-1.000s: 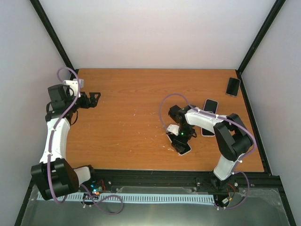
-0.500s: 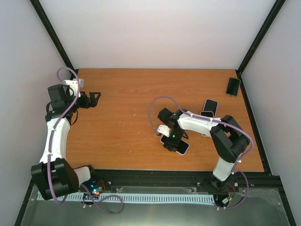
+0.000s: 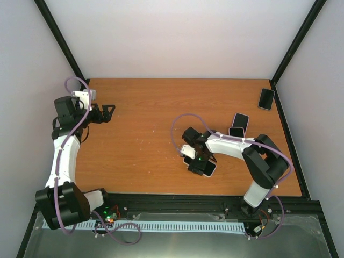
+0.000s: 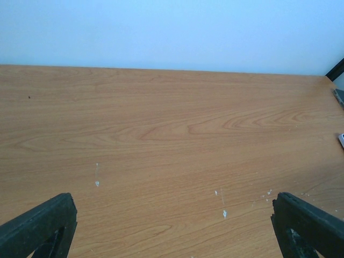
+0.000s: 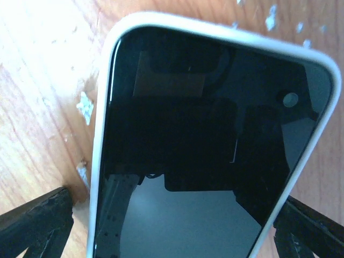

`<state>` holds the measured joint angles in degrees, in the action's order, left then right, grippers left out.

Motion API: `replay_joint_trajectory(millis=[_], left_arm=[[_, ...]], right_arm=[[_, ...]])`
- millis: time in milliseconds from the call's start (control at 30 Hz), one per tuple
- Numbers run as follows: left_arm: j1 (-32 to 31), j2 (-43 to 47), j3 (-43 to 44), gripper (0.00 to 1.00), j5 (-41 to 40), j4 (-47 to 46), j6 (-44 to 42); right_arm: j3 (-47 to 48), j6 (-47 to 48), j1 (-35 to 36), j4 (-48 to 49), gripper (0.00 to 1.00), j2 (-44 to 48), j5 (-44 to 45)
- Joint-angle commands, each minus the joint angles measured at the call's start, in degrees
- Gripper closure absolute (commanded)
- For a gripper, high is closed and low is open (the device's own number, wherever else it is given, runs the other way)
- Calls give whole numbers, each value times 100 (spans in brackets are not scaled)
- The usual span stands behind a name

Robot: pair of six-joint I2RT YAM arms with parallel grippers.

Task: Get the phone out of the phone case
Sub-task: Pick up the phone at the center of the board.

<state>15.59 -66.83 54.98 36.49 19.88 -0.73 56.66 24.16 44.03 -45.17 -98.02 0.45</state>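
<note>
Phone, glossy black glass in a smooth, white, round-cornered case, lies flat on the wood-grain desk, near side, right of centre; right gripper spread wide, straddling it; left gripper equally wide at far left, holding nothing.

Lab test booth (white walls, black frame posts, wooden table)

The right gripper has swung leftward (mostly in the first half second), and the black-screened phone in its white case has shifted slightly left with it.
</note>
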Motion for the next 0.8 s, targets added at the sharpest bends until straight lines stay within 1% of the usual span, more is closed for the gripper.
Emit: replay_joint_trajectory(millis=[0,233,433,600,767], left_arm=[[-38,175,30,0,165,-266,-155],[-48,186,-57,0,314,-440,-231],[-57,38,37,0,645,-540,-219],[-65,-123,236,0,766,-482,-186],[-65,-246,422,0,869,-297,-223]], right_arm=[[-391,47,9,135,0,199,220],[-708,11,-212,272,1,239,210],[-503,-21,-236,409,20,127,233],[-171,-11,-254,449,28,153,307],[92,9,-268,700,33,326,460]])
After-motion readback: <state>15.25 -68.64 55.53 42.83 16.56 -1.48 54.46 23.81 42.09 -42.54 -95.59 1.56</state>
